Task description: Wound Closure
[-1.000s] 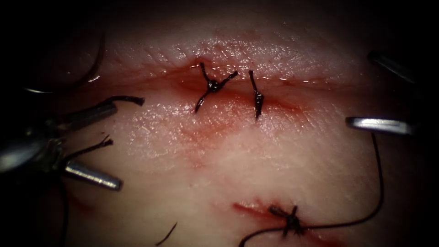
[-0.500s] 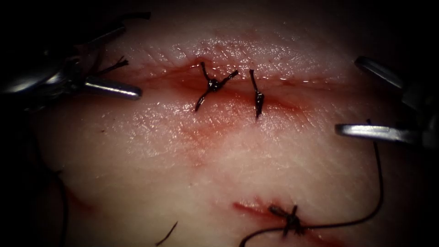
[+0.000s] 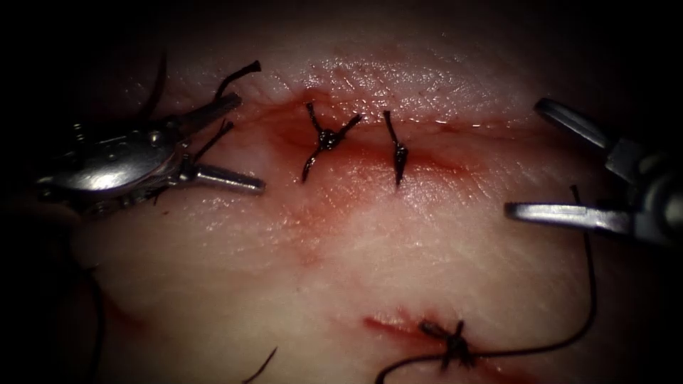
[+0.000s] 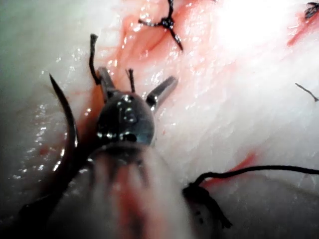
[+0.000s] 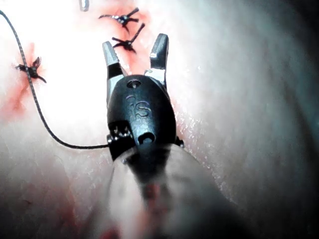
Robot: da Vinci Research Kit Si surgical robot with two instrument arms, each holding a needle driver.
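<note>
The cut runs across the tissue, closed by two dark stitches. My left tool is at the cut's left end with its jaws open and holds nothing. Short thread ends cling to it. The curved needle lies free on the tissue just left of this tool, faint in the endoscope view. My right tool hovers at the cut's right end, jaws open and empty.
A third knotted stitch sits on a small red cut near the front. Long thread runs from it up behind the right tool's lower jaw. A loose cut thread end lies at the front. Red fluid stains the tissue.
My left tool rose from the lower left, then moved right to the cut's left end, jaws staying open. The right tool slid left, further into view. The stitches shifted slightly.
</note>
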